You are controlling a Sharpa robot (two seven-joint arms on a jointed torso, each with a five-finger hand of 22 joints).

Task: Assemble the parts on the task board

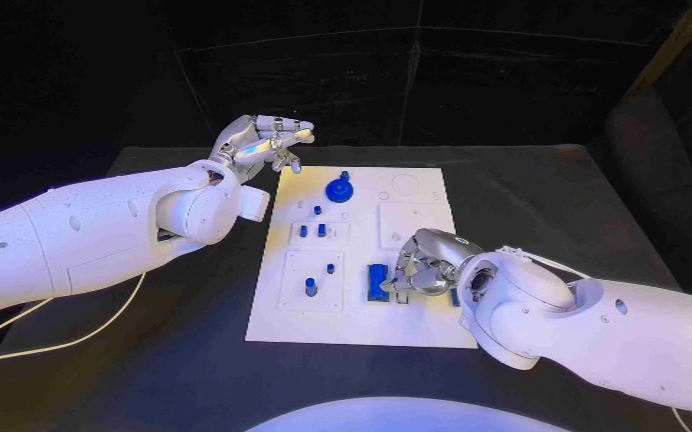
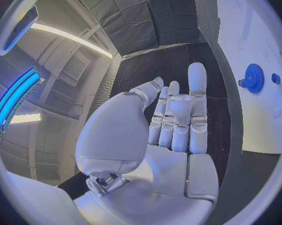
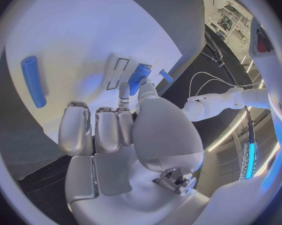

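The white task board (image 1: pixel 411 324) lies in the middle of the black table. My right hand (image 1: pixel 418 267) hovers low over its near right part, fingers curled. Its thumb and a finger are above a blue block (image 1: pixel 376 282) (image 3: pixel 139 77) beside a raised white plate (image 3: pixel 118 71). A blue cylinder (image 3: pixel 33 81) lies flat on the board close to that hand. A blue gear (image 1: pixel 339 190) (image 2: pixel 253 78) stands at the board's far end. My left hand (image 1: pixel 267 142) (image 2: pixel 175 120) is lifted off the board's far left corner, fingers stretched out, holding nothing.
Small blue pegs (image 1: pixel 320 230) (image 1: pixel 310 286) stand in white plates on the board's left half. Another blue piece (image 1: pixel 454 297) lies just right of my right hand. A white cable (image 1: pixel 87 337) trails over the table at the near left.
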